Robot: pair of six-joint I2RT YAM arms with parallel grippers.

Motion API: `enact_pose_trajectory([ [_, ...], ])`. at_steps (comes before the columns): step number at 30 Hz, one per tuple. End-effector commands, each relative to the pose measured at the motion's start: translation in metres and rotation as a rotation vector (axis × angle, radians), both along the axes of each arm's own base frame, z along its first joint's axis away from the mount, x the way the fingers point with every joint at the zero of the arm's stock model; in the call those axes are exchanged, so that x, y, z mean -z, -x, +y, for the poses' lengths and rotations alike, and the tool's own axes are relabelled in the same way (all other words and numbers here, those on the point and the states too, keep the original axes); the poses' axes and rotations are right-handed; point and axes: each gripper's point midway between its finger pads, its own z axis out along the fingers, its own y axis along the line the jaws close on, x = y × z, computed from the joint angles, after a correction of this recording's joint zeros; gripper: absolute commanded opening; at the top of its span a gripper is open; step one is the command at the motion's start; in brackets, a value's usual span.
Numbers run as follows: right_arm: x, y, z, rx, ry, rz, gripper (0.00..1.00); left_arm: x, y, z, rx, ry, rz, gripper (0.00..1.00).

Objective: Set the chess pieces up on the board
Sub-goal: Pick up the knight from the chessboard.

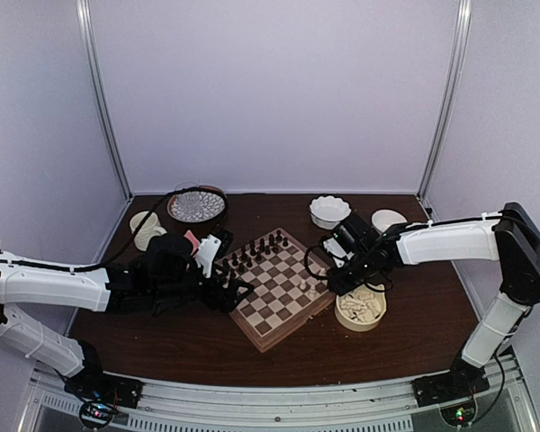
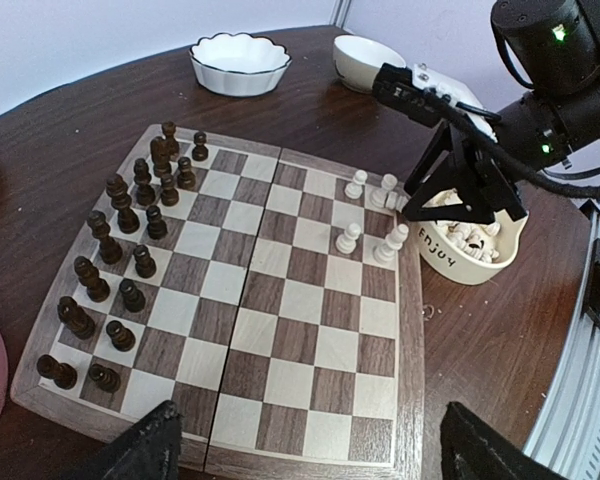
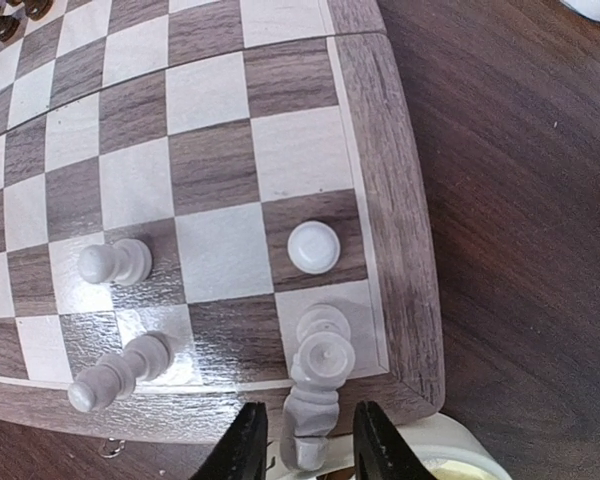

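Note:
The board lies at the table's middle, with dark pieces ranked along its far-left side. A few cream-white chess pieces stand near its right corner. In the right wrist view one tall white piece rises from the corner square of the board. Another white piece is between the fingers of my right gripper, with a gap on each side. My left gripper hangs wide open over the board's near edge, holding nothing.
A cream bowl of loose white pieces sits just right of the board, under the right arm. Two white bowls stand at the back. A dark bowl and a cream cup are back left.

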Motion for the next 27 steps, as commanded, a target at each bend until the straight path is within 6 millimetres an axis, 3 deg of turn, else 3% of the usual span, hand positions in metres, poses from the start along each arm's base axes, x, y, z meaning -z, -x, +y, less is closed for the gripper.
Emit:
enact_pose_trajectory([
  [1,-0.006,-0.006,0.005,0.006,-0.013,-0.005,0.30,-0.011,-0.002,-0.007,0.018,0.034,-0.030,0.90],
  [13,0.004,-0.006,0.002,0.010,0.026,0.025,0.33,-0.011,-0.002,-0.008,0.020,0.037,-0.026,0.89],
  [18,0.003,-0.006,0.002,0.009,0.026,0.029,0.23,-0.011,-0.001,-0.009,0.027,0.038,-0.023,0.89],
  [27,-0.016,-0.005,-0.002,0.022,-0.004,-0.027,0.17,-0.010,-0.001,-0.009,0.026,0.039,-0.023,0.89],
])
